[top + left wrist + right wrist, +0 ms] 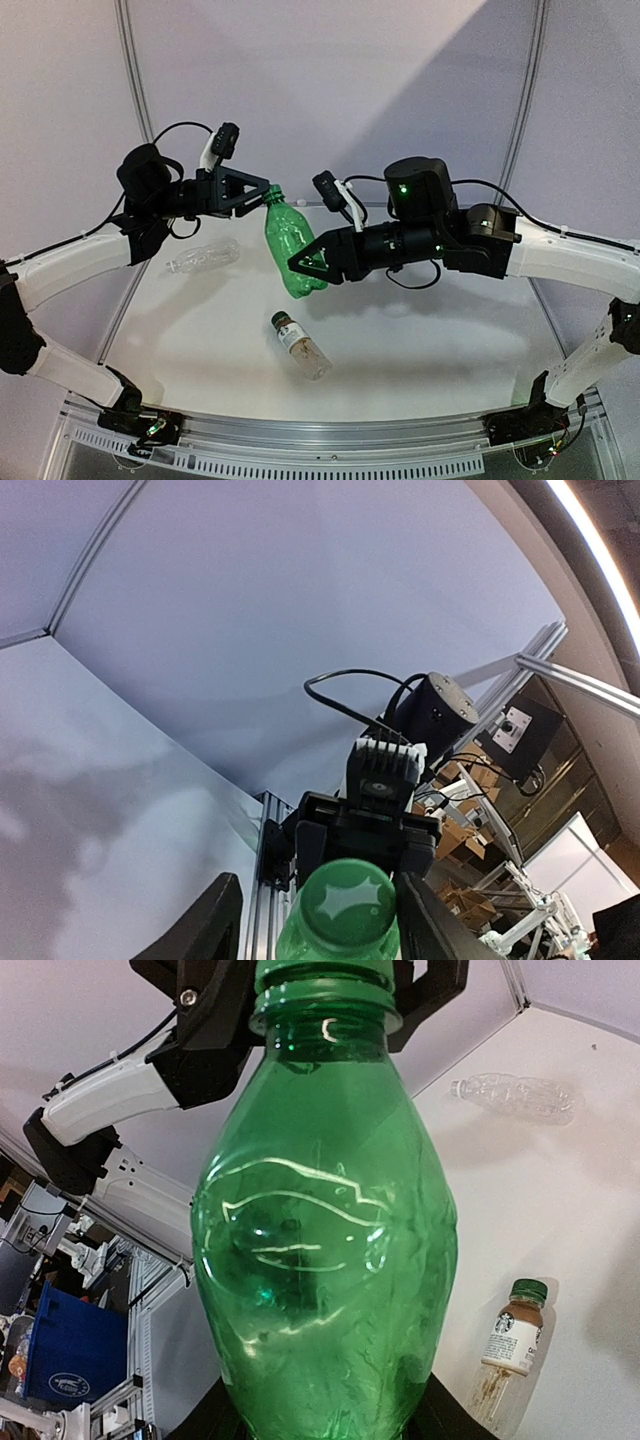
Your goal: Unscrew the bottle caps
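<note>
**Bottle held in the air between 2 pincers.** The green bottle (288,245) hangs above the table (420,340), and its long axis is tilted. Its dark green cap (273,191) points up and toward the left pincer (266,192), while its base points down toward the right pincer (303,268).

The right pincer is clenched on the lower body of the green bottle, with 1 finger on each side. The left pincer has its 2 fingers on either side of the cap. You cannot tell from these views whether they press on it or stand just clear. Through the green wall you see only reflections.

**Bottles on the table.** Below the left pincer, the clear ribbed bottle (205,257) lies on its side. Its long axis runs roughly side to side, and its white cap (459,1087) points away from the right pincer. You cannot make out what it holds.

Below the right pincer's fingertips, and nearer the arm bases, the labelled bottle (300,347) also lies on its side. Its dark green screw cap (281,320) points up toward the held bottle's base. A brownish tint shows in the clear part below its white-and-brown label.

The 3 bottles are well apart from one another.
</note>
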Tool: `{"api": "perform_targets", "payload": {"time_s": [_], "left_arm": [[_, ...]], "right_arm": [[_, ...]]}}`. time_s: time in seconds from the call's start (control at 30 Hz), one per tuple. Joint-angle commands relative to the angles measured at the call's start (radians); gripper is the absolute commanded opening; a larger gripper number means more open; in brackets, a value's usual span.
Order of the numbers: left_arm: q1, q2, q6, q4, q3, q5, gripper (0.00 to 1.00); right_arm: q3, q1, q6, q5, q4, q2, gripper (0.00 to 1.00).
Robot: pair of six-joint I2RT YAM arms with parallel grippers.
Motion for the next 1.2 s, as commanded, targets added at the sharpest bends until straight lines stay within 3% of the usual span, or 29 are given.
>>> {"api": "perform_targets", "payload": {"time_s": [0.0,0.27,0.4,0.5,0.6,0.73,0.83,0.9,1.0,1.17], "left_arm": [[-0.011,0.019,-0.002,0.043,0.026,0.02,0.48],[-0.027,0.027,0.041,-0.011,0.032,0.038,0.14],[-0.038,0.028,0.096,-0.098,0.043,0.021,0.06],[-0.054,0.04,0.182,-0.294,0.096,-0.043,0.05],[-0.082,0.07,0.255,-0.538,0.194,-0.194,0.05],[-0.121,0.14,0.216,-0.879,0.343,-0.488,0.07],[-0.155,0.187,0.172,-1.06,0.466,-0.628,0.08],[-0.167,0.212,0.146,-1.156,0.538,-0.703,0.07],[-0.168,0.229,0.107,-1.259,0.597,-0.759,0.04],[-0.168,0.207,0.08,-1.213,0.564,-0.737,0.05]], "right_arm": [[0.037,-0.005,0.011,-0.043,0.013,0.026,0.0],[0.058,-0.005,0.011,-0.038,0.022,0.043,0.0],[0.075,-0.006,0.011,-0.021,0.011,0.056,0.0],[0.101,-0.005,0.001,0.071,-0.028,0.066,0.0],[0.216,-0.005,-0.039,0.303,-0.189,0.103,0.0],[0.528,0.003,-0.094,0.706,-0.563,0.285,0.0],[0.835,0.036,-0.161,0.887,-0.769,0.442,0.0],[0.94,0.043,-0.177,0.936,-0.818,0.542,0.0],[0.926,0.045,-0.144,0.944,-0.799,0.552,0.0],[0.851,0.043,-0.124,0.893,-0.749,0.515,0.0]]}}
